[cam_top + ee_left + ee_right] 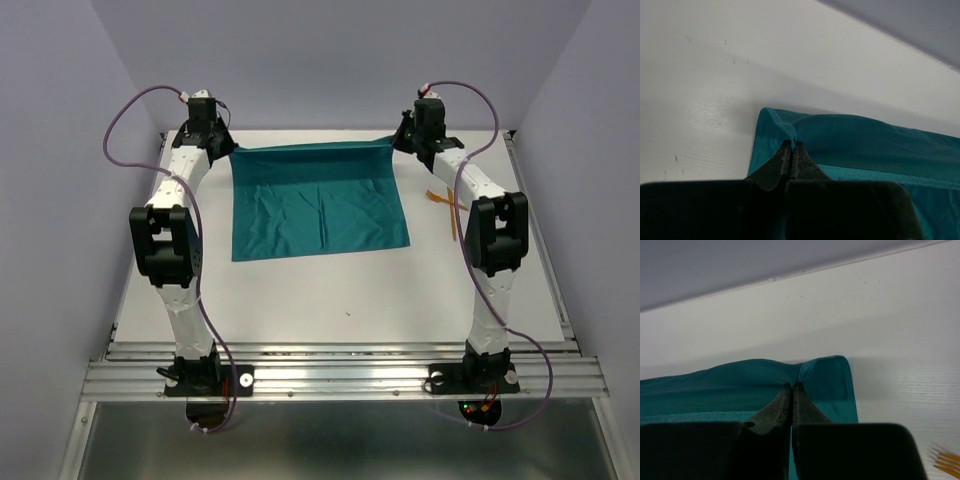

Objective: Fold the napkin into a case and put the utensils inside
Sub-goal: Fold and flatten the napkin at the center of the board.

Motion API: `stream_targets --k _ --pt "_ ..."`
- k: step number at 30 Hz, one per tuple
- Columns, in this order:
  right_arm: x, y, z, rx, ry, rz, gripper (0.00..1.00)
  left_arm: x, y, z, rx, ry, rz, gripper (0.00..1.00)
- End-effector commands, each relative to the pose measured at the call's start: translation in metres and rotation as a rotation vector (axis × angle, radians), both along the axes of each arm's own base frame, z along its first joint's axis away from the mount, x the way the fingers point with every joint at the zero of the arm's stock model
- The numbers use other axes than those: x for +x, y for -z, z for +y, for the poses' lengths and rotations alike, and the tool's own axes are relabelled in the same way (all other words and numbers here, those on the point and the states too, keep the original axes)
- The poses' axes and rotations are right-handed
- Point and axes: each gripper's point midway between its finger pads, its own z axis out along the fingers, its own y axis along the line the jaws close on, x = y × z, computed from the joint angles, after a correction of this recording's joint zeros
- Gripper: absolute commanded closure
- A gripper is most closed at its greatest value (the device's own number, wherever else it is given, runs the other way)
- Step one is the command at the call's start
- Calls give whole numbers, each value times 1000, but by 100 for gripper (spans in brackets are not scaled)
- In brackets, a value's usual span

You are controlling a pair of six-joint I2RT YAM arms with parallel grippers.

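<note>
On the white table [300, 300], we see the teal napkin [315, 205] spread nearly square. Its far edge is strung left to right between the two arms, and its near edge lies flat toward their bases. The left hand [792, 145], fingers pressed together, pinches the far left corner. The right hand [791, 386], likewise closed, pinches the far right corner. The cloth puckers at each set of fingertips. To the right of the napkin and apart from it lie the two orange utensils [447, 205], partly hidden behind the right arm. We make out fork tines at the bottom right of the right wrist view.
</note>
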Motion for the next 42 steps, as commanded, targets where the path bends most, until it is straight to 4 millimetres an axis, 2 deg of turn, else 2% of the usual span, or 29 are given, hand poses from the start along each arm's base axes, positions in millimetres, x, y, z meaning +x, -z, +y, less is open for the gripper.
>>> stream_targets --k 1,2,3,4,5,6,7,9,10,12,13,17,18,19,21,22,24,25,28,32,42 --pt "-8 -15 -8 36 2 -25 99 -14 -22 12 27 -7 -25 100" --pt "-12 -11 -8 40 7 -12 99 -19 -20 14 31 -8 -17 100" --pt "-20 -15 -4 65 -12 -7 99 -26 -22 14 32 -9 -17 100" --pt "-30 0 0 80 -36 36 99 -36 -7 14 33 -8 23 100" --pt "-37 4 1 88 -41 51 99 -42 -4 14 32 -9 32 100" --pt "-44 -1 2 115 -40 55 99 -49 -7 14 28 -12 29 100" --pt "-56 12 7 137 -65 97 99 -60 11 13 14 -17 69 100" --pt "-71 18 13 179 -83 135 99 -72 14 9 -8 -16 76 100" --pt "-86 26 14 195 -92 169 99 -86 32 1 -40 13 122 100" --pt "-102 33 13 214 -90 197 99 -101 34 -2 -59 9 127 100" --pt "-116 37 13 224 -92 211 99 -117 50 -4 -63 6 168 100" --pt "-141 45 11 231 -102 241 99 -149 59 -10 -94 11 177 100" --pt "-152 50 9 226 -104 255 99 -154 51 -11 -103 11 152 100" --pt "-157 52 9 228 -105 262 99 -166 63 -11 -103 6 177 100" --pt "-172 60 7 228 -112 287 99 -175 60 -11 -110 3 158 100" --pt "-177 63 8 231 -115 296 99 -184 70 -11 -115 -3 180 100" --pt "-188 72 7 236 -121 318 99 -191 73 -12 -118 -6 182 100" --pt "-191 74 7 237 -122 319 99 -197 82 -11 -115 -10 201 100" --pt "-200 80 8 248 -128 324 99 -203 91 -11 -119 -19 221 100" --pt "-205 86 11 247 -136 333 99 -206 94 -11 -127 -28 223 100" --pt "-202 89 13 266 -135 332 99 -211 100 -15 -138 -35 242 100"
